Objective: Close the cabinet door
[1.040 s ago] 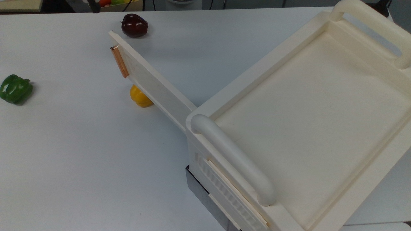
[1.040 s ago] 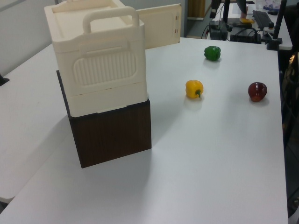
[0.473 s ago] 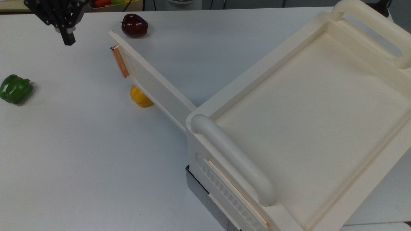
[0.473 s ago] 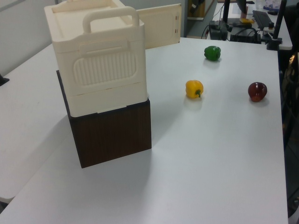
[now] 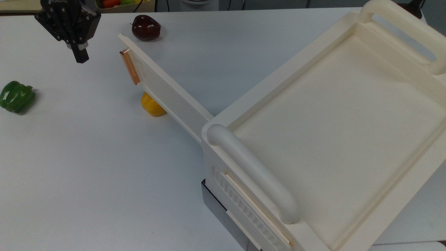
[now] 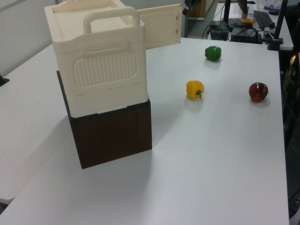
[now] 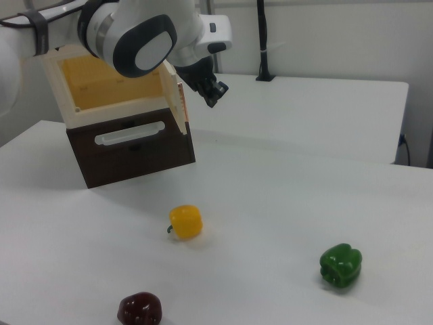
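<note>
Here, largest first:
Surface: white, carrying everything below.
Cabinet: big cream box with a sunken tray top and two thick bar handles, at the top view's right; in the left view and the right view it sits on a dark brown block.
Cabinet door: swung wide open, reaching from the cabinet's corner toward the top view's upper left, with its copper strip handle at the free end.
Arm: white, in front of the cabinet in the right view.
Pincer: black, pointing down, at the top view's upper left, on the handle side of the door's free end, near it but apart from it; its fingers look pressed together with nothing between them.
Green pepper: at the top view's far left, well apart from the door.
Yellow pepper: partly hidden under the door in the top view.
Dark red apple: just beyond the door's free end in the top view.
</note>
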{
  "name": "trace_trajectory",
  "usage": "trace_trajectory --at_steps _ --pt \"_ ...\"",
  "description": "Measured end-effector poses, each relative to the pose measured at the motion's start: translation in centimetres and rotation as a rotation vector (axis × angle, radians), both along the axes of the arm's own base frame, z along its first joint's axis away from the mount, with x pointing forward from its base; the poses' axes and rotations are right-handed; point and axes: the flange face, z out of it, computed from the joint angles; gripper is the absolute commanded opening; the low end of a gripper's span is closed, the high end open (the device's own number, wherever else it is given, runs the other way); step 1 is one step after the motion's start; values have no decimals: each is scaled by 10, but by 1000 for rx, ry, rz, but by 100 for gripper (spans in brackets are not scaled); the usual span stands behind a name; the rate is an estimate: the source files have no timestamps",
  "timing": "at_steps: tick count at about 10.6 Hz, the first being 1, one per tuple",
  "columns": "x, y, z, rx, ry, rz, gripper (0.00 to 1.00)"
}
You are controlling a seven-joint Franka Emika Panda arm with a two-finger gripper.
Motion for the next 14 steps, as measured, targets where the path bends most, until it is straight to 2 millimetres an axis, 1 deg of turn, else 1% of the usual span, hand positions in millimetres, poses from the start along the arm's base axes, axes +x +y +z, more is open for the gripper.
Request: trace_trajectory --at_steps 1,2,4,5,6,9,10,12,13,14 --pt "3 7 -2 3 -3 9 0" --pt "8 18 -3 -1 -20 21 0" --pt "21 49 -11 -7 -37 62 0" --pt "24 69 -14 -8 -34 94 0" --pt "26 83 -13 -18 -38 133 0" --pt "21 97 -16 -34 14 226 0" --pt "21 114 -17 -40 16 265 0" --pt "21 166 -18 -74 21 369 0" --pt "20 189 -18 -84 21 407 0" --pt "18 207 -18 -90 19 438 0"
